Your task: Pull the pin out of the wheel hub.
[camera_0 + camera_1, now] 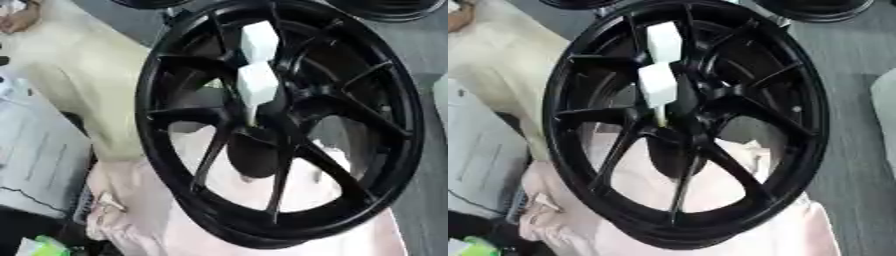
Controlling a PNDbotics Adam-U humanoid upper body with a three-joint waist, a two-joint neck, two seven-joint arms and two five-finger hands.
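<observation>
A large black spoked wheel hub (372, 165) fills both views, standing tilted on a pink cloth. Two white blocky pins sit among the spokes near its centre. The upper pin (259, 40) lies close to the rim. Just below it, the lower pin (256, 87) has a thin pale stem pointing down into the hub centre (252, 120). A dark rounded shape (254, 157) shows behind the spokes below the centre; I cannot tell what it is. Neither of my hands shows in either view.
The pink cloth (140, 200) lies under the wheel, with a cream cloth (79, 75) to the left. Parts of other black wheels (815, 10) show along the top edge. Grey floor (859, 160) runs down the right. A white box-like object stands at the left.
</observation>
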